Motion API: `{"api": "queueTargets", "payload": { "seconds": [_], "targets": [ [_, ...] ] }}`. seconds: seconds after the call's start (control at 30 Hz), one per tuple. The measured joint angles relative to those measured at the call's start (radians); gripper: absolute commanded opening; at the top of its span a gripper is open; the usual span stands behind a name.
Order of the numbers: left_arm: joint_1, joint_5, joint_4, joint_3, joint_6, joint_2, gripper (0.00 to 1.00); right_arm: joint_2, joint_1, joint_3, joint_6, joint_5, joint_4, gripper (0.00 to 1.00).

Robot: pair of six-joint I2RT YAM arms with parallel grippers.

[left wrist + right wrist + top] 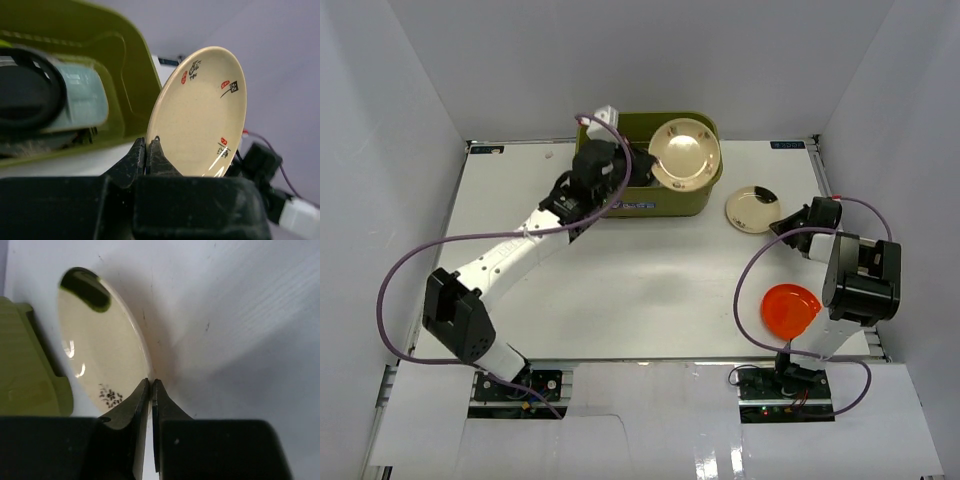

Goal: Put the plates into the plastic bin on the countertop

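Cream plate (200, 110) pinched in left claw (150, 142) at olive bin (127, 75), right claw (150, 383) clamped on rim of tabletop plate (100, 350)

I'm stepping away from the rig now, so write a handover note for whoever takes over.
Left gripper: shut on the rim of the tilted cream plate over the right end of the plastic bin.
Right gripper: shut on the rim of the second cream plate, flat on the countertop right of the bin.
Done: black plate and mint plate in the bin.
Left: lower the tilted plate in, bin the second one and the orange plate by the right arm's base.
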Motion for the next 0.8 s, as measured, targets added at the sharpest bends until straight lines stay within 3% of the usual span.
{"api": "queueTargets", "payload": {
  "seconds": [0.23, 0.33, 0.43, 0.5, 0.53, 0.63, 0.67, 0.73, 0.8],
  "targets": [
    [0.219, 0.047, -0.107, 0.388, 0.037, 0.317, 0.0, -0.42, -0.001, -0.113, -0.017, 0.056, -0.051, 0.08],
    [0.266, 0.055, -0.178, 0.491, 0.045, 0.479, 0.0, -0.586, 0.0, -0.077, -0.039, 0.048, -0.053, 0.08],
    [0.277, 0.055, -0.25, 0.516, 0.054, 0.588, 0.02, -0.621, 0.027, 0.034, -0.071, 0.018, -0.083, 0.08],
    [0.278, 0.058, -0.289, 0.516, 0.052, 0.636, 0.12, -0.598, 0.076, 0.127, -0.094, 0.003, -0.103, 0.08],
    [0.278, 0.067, -0.298, 0.517, 0.046, 0.653, 0.26, -0.581, 0.111, 0.174, -0.106, 0.001, -0.114, 0.08],
    [0.284, 0.083, -0.319, 0.528, 0.046, 0.669, 0.49, -0.504, 0.222, 0.312, -0.134, -0.006, -0.148, 0.08],
    [0.286, 0.089, -0.324, 0.533, 0.045, 0.668, 0.64, -0.469, 0.259, 0.364, -0.142, -0.002, -0.17, 0.08],
    [0.291, 0.106, -0.325, 0.547, 0.044, 0.668, 0.77, -0.36, 0.344, 0.493, -0.17, 0.009, -0.198, 0.08],
    [0.3, 0.124, -0.325, 0.551, 0.04, 0.657, 0.81, -0.265, 0.399, 0.595, -0.19, 0.012, -0.235, 0.08]
  ]
}}
